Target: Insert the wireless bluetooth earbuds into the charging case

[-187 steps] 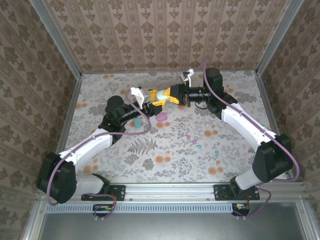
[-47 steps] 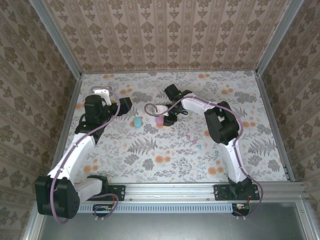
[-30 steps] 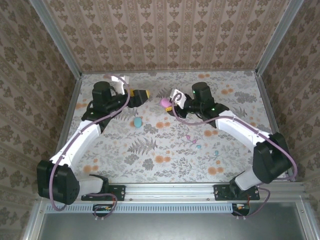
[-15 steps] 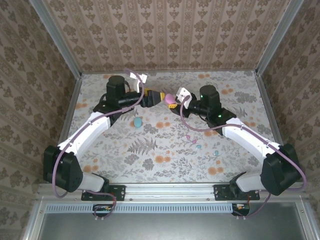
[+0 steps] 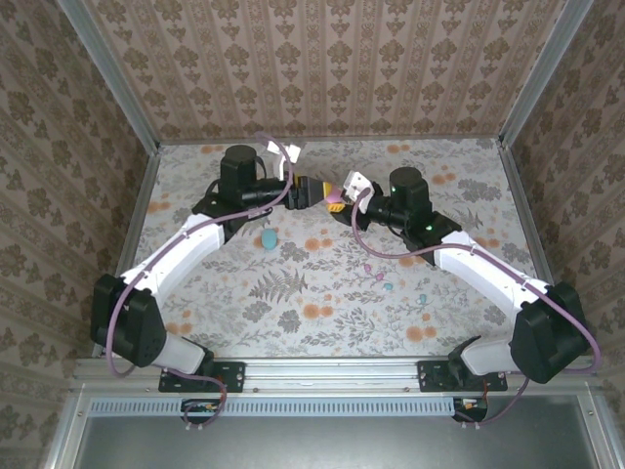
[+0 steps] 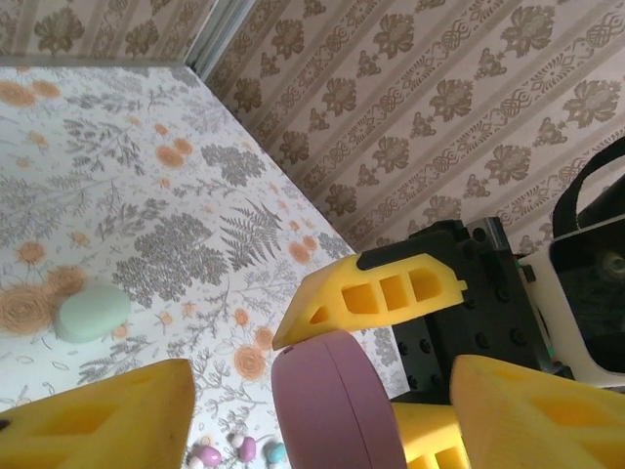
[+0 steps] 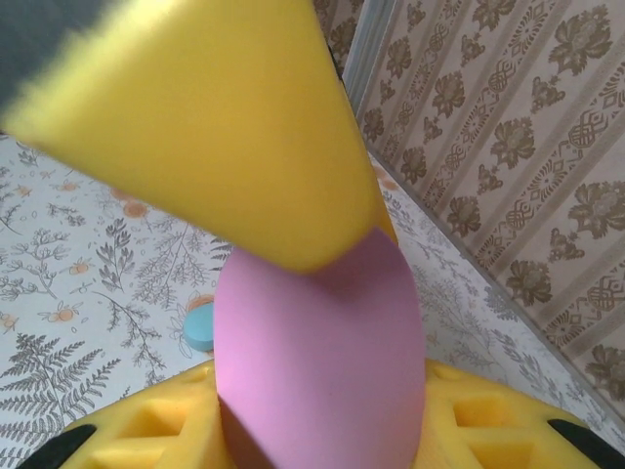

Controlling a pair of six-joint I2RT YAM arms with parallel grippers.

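A pink egg-shaped charging case (image 5: 330,190) hangs above the back of the table, and my right gripper (image 5: 339,198) is shut on it. In the right wrist view the case (image 7: 317,362) is pinched between the yellow fingers (image 7: 215,127). My left gripper (image 5: 311,190) faces it from the left. Its yellow fingers (image 6: 98,420) flank the case (image 6: 332,401) with gaps on both sides, so my left gripper (image 6: 322,391) is open. Tiny pastel earbuds (image 5: 367,266) (image 5: 388,286) (image 5: 423,298) lie on the table to the right of centre, and some of these earbuds (image 6: 207,454) also show below the case.
A light blue case (image 5: 268,237) (image 7: 200,327) lies on the floral table under the left arm. Patterned walls and metal rails (image 5: 327,139) close in the back and sides.
My left gripper has swung right up to the pink case and its jaws are open around it. The right gripper has lifted the case from the table and now holds it nearly still.
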